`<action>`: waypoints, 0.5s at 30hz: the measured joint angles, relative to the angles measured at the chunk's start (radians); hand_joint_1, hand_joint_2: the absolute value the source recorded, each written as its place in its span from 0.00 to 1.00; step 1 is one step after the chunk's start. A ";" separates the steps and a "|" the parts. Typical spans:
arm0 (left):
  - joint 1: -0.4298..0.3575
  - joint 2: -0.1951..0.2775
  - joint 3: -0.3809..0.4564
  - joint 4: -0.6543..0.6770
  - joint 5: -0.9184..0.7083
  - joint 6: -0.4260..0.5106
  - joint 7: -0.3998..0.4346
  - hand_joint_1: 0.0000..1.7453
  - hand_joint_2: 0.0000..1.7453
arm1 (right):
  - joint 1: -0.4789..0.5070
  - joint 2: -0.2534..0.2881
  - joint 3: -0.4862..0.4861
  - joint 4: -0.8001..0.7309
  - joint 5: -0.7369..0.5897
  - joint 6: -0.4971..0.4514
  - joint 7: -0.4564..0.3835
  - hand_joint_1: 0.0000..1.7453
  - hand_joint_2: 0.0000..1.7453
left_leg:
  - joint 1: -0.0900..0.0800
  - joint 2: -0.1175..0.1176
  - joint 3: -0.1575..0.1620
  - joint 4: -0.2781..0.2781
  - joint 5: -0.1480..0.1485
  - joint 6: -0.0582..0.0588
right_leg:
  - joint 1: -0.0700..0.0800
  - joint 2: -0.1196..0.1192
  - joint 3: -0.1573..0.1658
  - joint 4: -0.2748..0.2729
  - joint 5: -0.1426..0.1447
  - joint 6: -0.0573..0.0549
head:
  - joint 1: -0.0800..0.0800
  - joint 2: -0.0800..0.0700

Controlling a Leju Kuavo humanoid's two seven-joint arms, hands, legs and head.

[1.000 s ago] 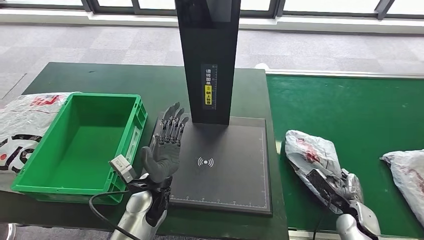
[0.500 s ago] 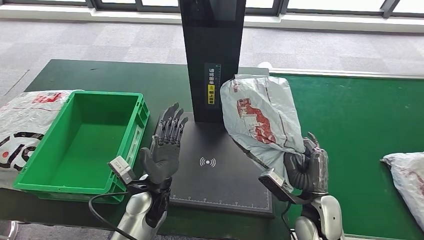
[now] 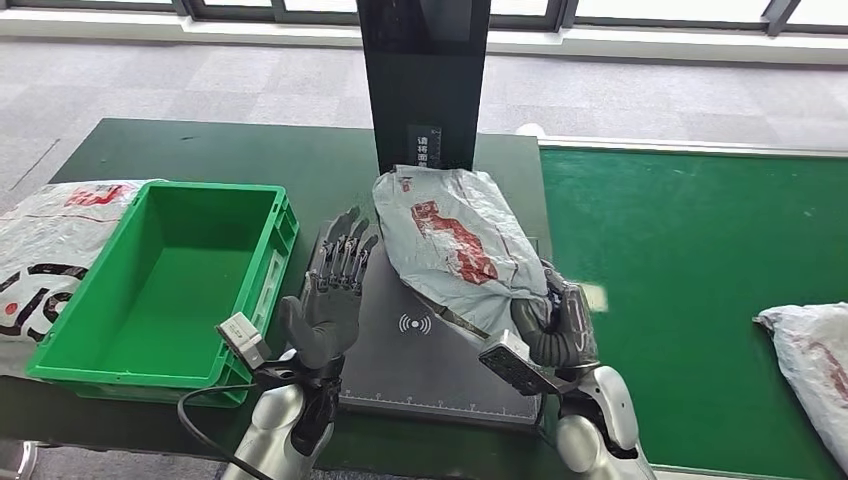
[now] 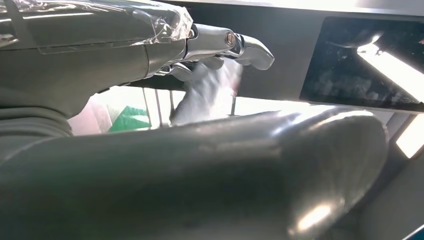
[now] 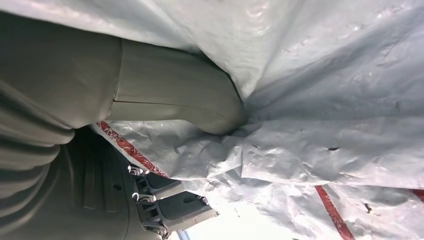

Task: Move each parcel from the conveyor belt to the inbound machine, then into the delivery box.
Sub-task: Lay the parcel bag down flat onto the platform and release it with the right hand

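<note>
A crumpled grey parcel [image 3: 450, 245] with red print hangs over the black scanning plate [image 3: 430, 365] of the inbound machine, in front of its dark column [image 3: 425, 80]. My right hand [image 3: 555, 325] grips the parcel's lower end; up close the grey wrap [image 5: 320, 100] bunches around the thumb [image 5: 165, 100]. My left hand [image 3: 335, 290] stands open, palm up with fingers spread, at the plate's left edge beside the green delivery box [image 3: 165, 285]. In the left wrist view its fingers [image 4: 215, 42] are apart, with the parcel blurred beyond.
A second grey parcel [image 3: 810, 355] lies on the green conveyor belt [image 3: 690, 270] at far right. A white printed bag [image 3: 40, 250] sits left of the green box. The dark green table [image 3: 250, 155] runs behind the box and machine.
My right hand lifted the parcel off the belt and carried it left, lowering it over the scanning plate. The left hand has stayed put. The camera shifted slightly.
</note>
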 joint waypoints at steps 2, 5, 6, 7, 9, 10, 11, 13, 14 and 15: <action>0.000 0.000 0.000 0.002 0.000 0.000 0.000 0.00 0.00 | -0.015 0.007 0.010 0.030 -0.005 0.001 -0.003 1.00 1.00 | 0.000 0.000 0.002 0.000 0.001 0.000 | 0.000 0.000 0.000 0.000 0.000 0.000 | 0.000 0.000; 0.000 0.000 0.000 0.004 0.000 0.000 0.000 0.00 0.00 | -0.031 0.013 0.018 0.062 -0.008 0.001 -0.003 1.00 1.00 | 0.000 0.000 0.003 0.000 0.001 0.000 | 0.000 0.000 -0.001 0.000 0.000 0.000 | 0.000 0.000; 0.000 0.000 0.000 0.005 0.000 0.000 0.000 0.00 0.00 | -0.034 0.015 0.020 0.070 -0.008 0.001 -0.004 1.00 1.00 | 0.000 0.000 0.003 0.000 0.000 0.000 | 0.000 0.000 -0.001 0.000 0.000 0.000 | 0.000 0.000; 0.000 0.000 0.000 0.005 0.000 0.000 0.000 0.00 0.00 | -0.037 0.016 0.021 0.076 -0.008 0.001 -0.004 1.00 1.00 | 0.000 0.000 0.003 0.000 0.000 0.000 | 0.000 0.000 -0.001 0.000 0.000 0.000 | 0.000 0.000; 0.000 0.000 0.000 0.005 0.000 0.000 0.000 0.00 0.00 | -0.043 0.019 0.023 0.086 -0.008 0.001 -0.004 1.00 1.00 | 0.000 0.000 0.002 0.000 0.000 0.000 | 0.000 0.000 -0.001 0.000 0.000 0.000 | 0.000 0.000; -0.001 0.000 0.000 0.005 0.000 0.000 0.000 0.00 0.00 | -0.045 0.020 0.025 0.091 -0.008 0.001 -0.004 1.00 1.00 | 0.000 0.000 0.002 0.000 0.000 0.000 | 0.000 0.000 -0.001 0.000 0.000 0.000 | 0.000 0.000; -0.001 0.000 0.000 0.006 0.000 0.000 0.000 0.00 0.00 | -0.047 0.020 0.026 0.095 -0.008 0.001 -0.004 1.00 1.00 | 0.000 0.000 0.002 0.000 0.000 0.000 | 0.000 0.000 -0.001 0.000 0.000 0.000 | 0.000 0.000; -0.001 0.000 0.000 0.006 0.000 0.000 0.000 0.00 0.00 | -0.050 0.022 0.028 0.101 -0.008 0.001 -0.004 1.00 1.00 | 0.000 0.000 0.001 0.000 0.000 0.000 | 0.000 0.000 -0.001 0.000 0.000 0.000 | 0.000 0.000; -0.001 0.000 0.000 0.006 0.000 0.000 0.000 0.00 0.00 | -0.051 0.022 0.028 0.104 -0.008 0.001 -0.004 0.75 1.00 | 0.000 0.000 0.000 0.000 0.000 0.000 | 0.000 0.000 -0.001 0.000 0.000 0.000 | 0.000 0.000; -0.001 0.000 0.000 0.006 0.000 0.000 0.000 0.00 0.00 | -0.052 0.023 0.028 0.107 -0.009 0.001 -0.004 0.50 1.00 | 0.000 0.000 -0.001 0.000 0.000 0.000 | 0.000 0.000 -0.001 0.000 0.000 0.000 | 0.000 0.000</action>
